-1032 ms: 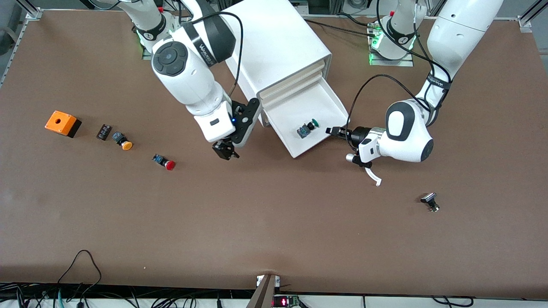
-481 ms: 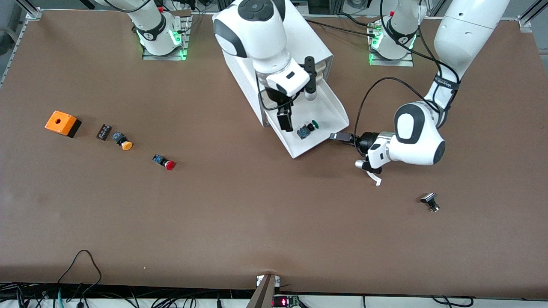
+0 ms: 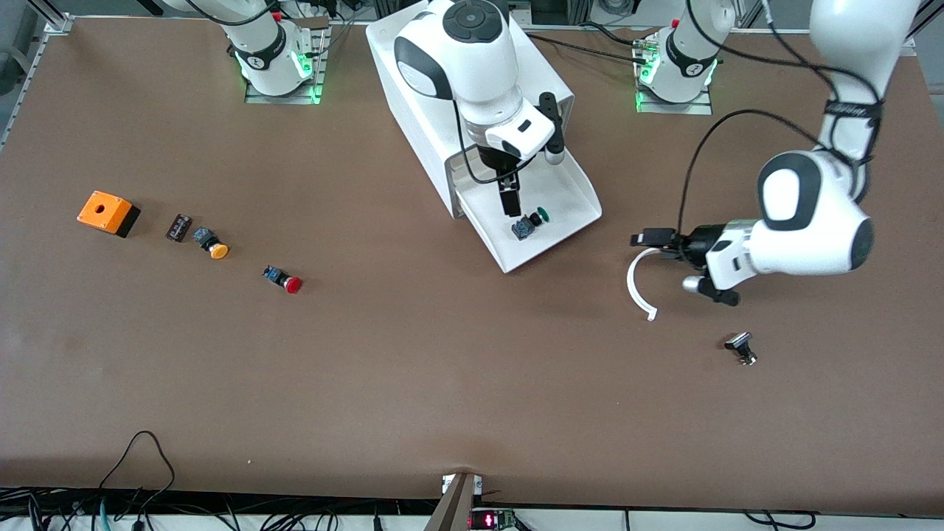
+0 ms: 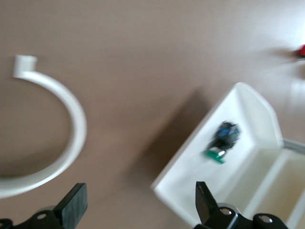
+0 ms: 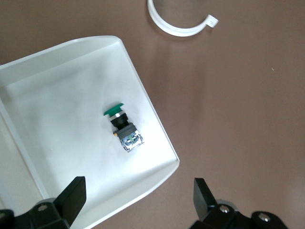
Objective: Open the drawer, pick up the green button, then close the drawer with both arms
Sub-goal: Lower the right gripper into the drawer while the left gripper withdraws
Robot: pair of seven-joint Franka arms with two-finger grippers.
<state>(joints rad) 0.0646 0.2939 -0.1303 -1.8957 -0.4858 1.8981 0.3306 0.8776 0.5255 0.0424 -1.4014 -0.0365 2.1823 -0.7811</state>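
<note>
The drawer (image 3: 549, 214) is standing pulled out of the white cabinet (image 3: 472, 88), and the button (image 3: 529, 223) is lying inside on its floor. The right gripper (image 3: 510, 206) is hanging well above the button with fingers spread. The left gripper (image 3: 653, 239) is hovering over the desk (image 3: 442, 369) beside a curved white piece (image 3: 636, 284), seemingly spread too, holding nothing.

Brown matte table (image 3: 442, 383) fills the view. Aluminium frame rails (image 3: 44, 15) at 11 and 1 o'clock corners. Black cables (image 3: 140, 472) hang along the 6 o'clock edge. Lighting even, soft shadows.
</note>
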